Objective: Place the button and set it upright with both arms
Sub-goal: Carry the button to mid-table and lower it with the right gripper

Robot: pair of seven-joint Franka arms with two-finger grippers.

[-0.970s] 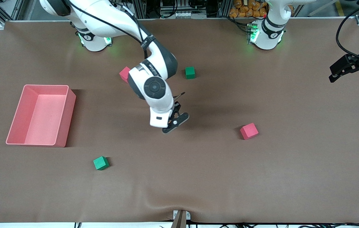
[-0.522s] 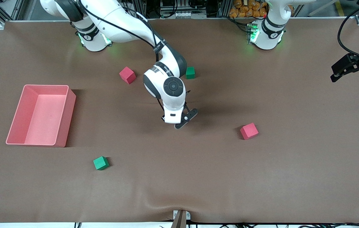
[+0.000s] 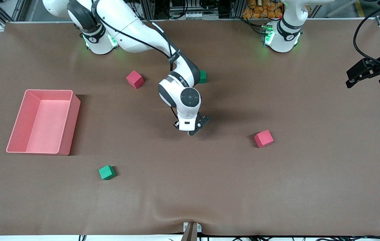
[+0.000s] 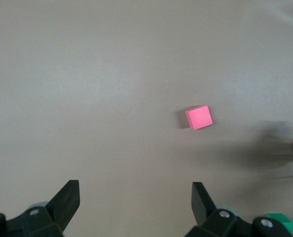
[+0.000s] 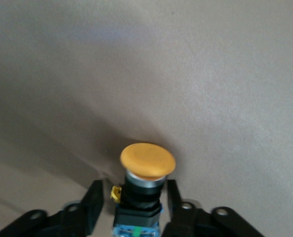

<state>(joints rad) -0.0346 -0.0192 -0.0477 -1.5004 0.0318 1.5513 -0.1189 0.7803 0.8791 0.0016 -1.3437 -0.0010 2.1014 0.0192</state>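
Note:
The button [image 5: 147, 160] has a round orange cap on a black-and-blue body and shows only in the right wrist view. It sits between the fingers of my right gripper [image 5: 133, 185], with its cap pointing away from the wrist. A narrow gap shows on each side of its body, so the gripper is open around it. In the front view my right gripper [image 3: 195, 129] is low over the middle of the table and its hand hides the button. My left gripper [image 3: 360, 75] hangs open and holds nothing, over the table's edge at the left arm's end; the left wrist view shows the same gripper [image 4: 135, 202] above the cloth.
A pink bin [image 3: 72, 124] stands toward the right arm's end. Two pink cubes [image 3: 134, 79] [image 3: 263, 138] and two green cubes [image 3: 106, 172] [image 3: 203, 76] lie scattered; the right arm partly covers one green cube. The left wrist view shows a pink cube [image 4: 199, 117].
My right arm swung toward the left arm's end and came down. Its fingers, partly open before, have parted further. The left gripper shifted only slightly.

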